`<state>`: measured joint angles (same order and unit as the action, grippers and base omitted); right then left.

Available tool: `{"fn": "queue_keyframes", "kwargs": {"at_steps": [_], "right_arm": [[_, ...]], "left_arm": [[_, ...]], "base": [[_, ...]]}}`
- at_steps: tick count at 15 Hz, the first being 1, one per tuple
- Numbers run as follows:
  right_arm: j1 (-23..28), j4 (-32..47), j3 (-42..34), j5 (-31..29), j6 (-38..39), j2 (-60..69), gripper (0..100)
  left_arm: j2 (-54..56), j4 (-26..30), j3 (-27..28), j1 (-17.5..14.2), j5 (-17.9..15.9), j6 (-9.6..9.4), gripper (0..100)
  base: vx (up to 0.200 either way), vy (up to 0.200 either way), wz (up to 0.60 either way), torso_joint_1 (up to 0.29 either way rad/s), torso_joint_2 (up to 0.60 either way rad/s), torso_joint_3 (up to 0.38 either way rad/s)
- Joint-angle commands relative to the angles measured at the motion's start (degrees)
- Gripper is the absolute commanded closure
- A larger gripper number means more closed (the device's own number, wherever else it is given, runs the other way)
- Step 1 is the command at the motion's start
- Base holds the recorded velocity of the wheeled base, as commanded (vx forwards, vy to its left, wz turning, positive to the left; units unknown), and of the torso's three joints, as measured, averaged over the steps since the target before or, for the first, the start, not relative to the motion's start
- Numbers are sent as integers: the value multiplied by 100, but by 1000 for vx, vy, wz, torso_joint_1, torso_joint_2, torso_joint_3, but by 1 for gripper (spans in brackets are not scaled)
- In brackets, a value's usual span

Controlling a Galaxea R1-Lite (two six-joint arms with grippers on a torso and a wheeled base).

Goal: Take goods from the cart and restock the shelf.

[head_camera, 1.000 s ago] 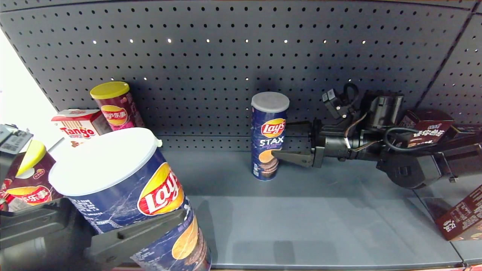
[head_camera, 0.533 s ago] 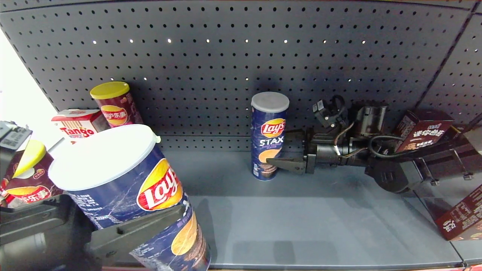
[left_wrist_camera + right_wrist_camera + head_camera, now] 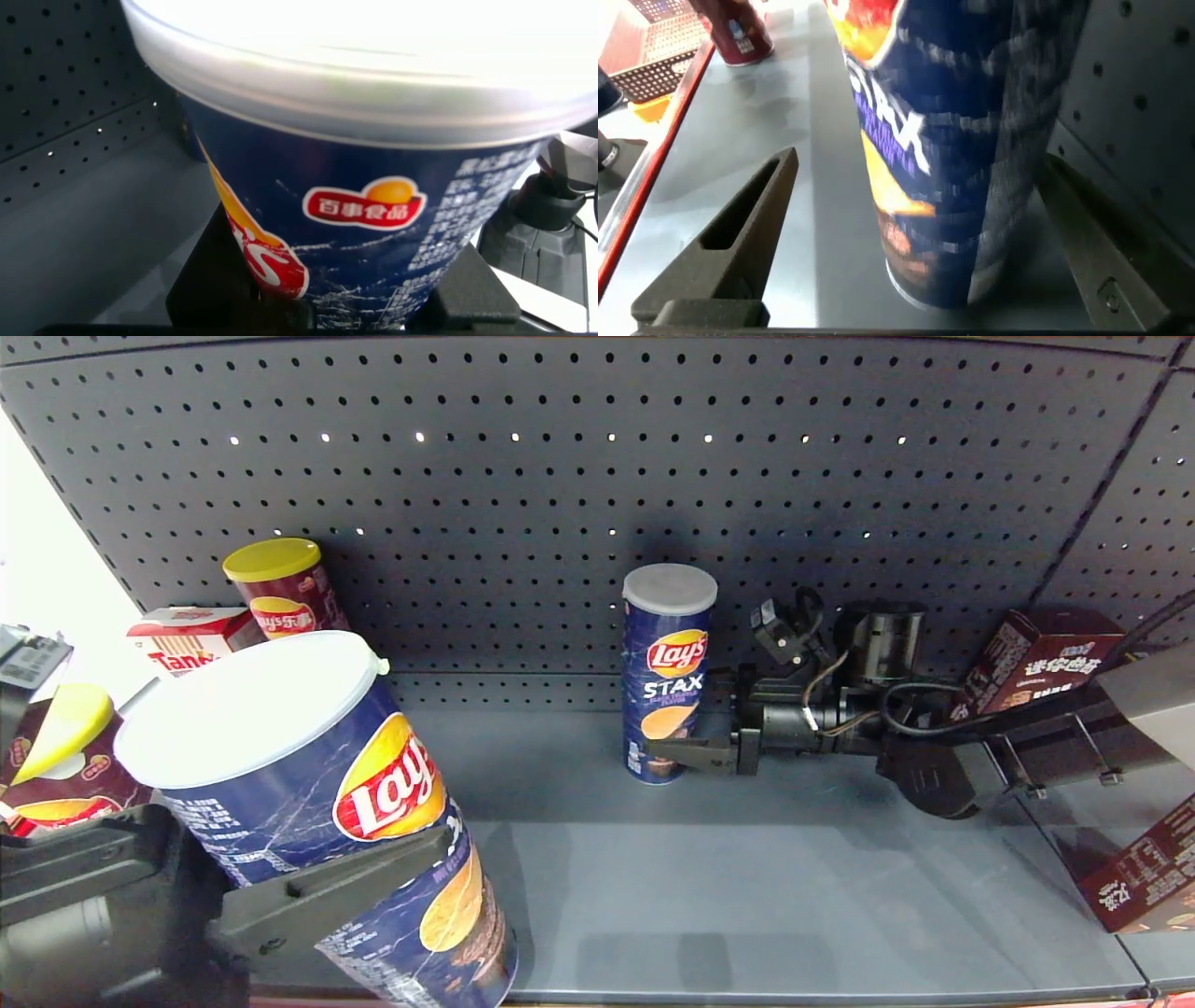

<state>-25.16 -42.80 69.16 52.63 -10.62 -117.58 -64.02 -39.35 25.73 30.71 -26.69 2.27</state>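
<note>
a grey metal shelf with a perforated back panel, seen from above. the standing blue can of chips, with a pale lid, is upright near the shelf's back edge, about midway along it. the right gripper comes in from the right edge at the can's lower half. its jaws are spread wide, one on each side of the can. in the head view the rear finger is largely hidden behind the can. the right wrist view shows both fingers, each with a strip of bare shelf between it and the can, so nothing is gripped. that view also shows the shelf's red front edge and, beyond it, a red mesh basket cut off at the frame.

at the front left corner the left gripper is clamped on the held blue can, which is tilted with its white lid toward the camera. whether its base touches the shelf cannot be made out. the left wrist view shows this can from very close, its lid washed out by light.

by the back left corner stand a maroon can with a yellow lid and a red and white box. the held can partly hides the box. a second maroon can stands at the left edge, cut off. near the right edge are an upright brown box, behind the right arm, and a lying brown box, cut off at the frame.
</note>
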Motion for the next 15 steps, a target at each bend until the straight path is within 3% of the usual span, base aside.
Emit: {"fn": "queue_keyframes", "kwargs": {"at_steps": [1,5,6,12,15], "right_arm": [[-50,0,124,-7,-2,-134,0],[-94,-9,239,-7,7,-266,0],[-103,-62,291,2,-2,-301,100],[-112,-88,107,-77,25,24,100],[-244,-79,-517,-420,33,754,100]], "left_arm": [[-5,-2,2,-3,-3,2,100],[-5,-2,-16,-3,-3,2,100],[-5,-2,-7,-3,5,-7,100],[-14,-2,-7,-3,5,-7,100],[4,-11,-7,-3,-3,-7,100]], "base": [[0,0,0,0,0,0],[0,0,0,0,0,0],[0,0,0,0,0,0],[0,0,0,0,0,0],[0,0,0,0,0,0]]}}
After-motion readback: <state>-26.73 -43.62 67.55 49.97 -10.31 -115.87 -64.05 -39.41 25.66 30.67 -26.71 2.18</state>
